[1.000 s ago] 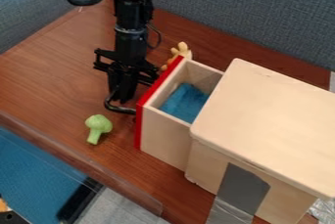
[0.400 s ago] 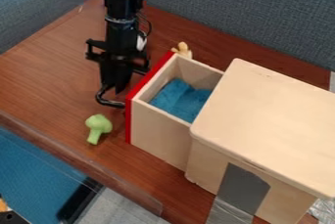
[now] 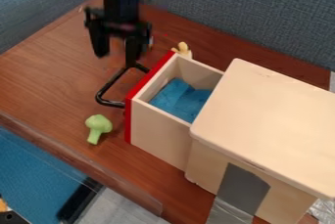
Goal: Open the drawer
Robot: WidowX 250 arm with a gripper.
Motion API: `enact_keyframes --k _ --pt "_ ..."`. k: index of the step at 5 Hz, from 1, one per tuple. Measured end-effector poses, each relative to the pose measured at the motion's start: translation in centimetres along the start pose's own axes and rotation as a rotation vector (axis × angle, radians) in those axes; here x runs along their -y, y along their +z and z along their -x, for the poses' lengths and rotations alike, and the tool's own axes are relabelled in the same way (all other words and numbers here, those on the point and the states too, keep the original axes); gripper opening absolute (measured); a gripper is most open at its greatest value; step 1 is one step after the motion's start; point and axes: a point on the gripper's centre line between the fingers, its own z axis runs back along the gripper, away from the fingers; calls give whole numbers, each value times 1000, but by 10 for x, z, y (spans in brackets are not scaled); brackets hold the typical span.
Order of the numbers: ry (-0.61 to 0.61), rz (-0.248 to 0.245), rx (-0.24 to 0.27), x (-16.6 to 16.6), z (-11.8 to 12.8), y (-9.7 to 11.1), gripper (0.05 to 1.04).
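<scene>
Just above and behind the drawer's black handle (image 3: 106, 91) is my gripper (image 3: 118, 56), its two fingers spread apart with nothing between them. The drawer (image 3: 160, 127) is pulled out to the left from the wooden box (image 3: 265, 120). It has a red front edge and a blue cloth (image 3: 180, 100) inside. The handle loops out from the red front, and its whole left side is bare.
A green toy broccoli (image 3: 98, 128) lies left of the drawer front. A tan toy figure (image 3: 183, 50) stands behind the drawer. Grey fabric walls (image 3: 242, 17) border the back, and a clear ledge (image 3: 78, 162) runs along the front left.
The drawer has slid further out to the left, with its handle. Since then my gripper has risen off the handle and its fingers have spread apart.
</scene>
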Motion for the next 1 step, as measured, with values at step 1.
enact_keyframes --k 1 --pt "5 -9 83 -5 5 24 1006"
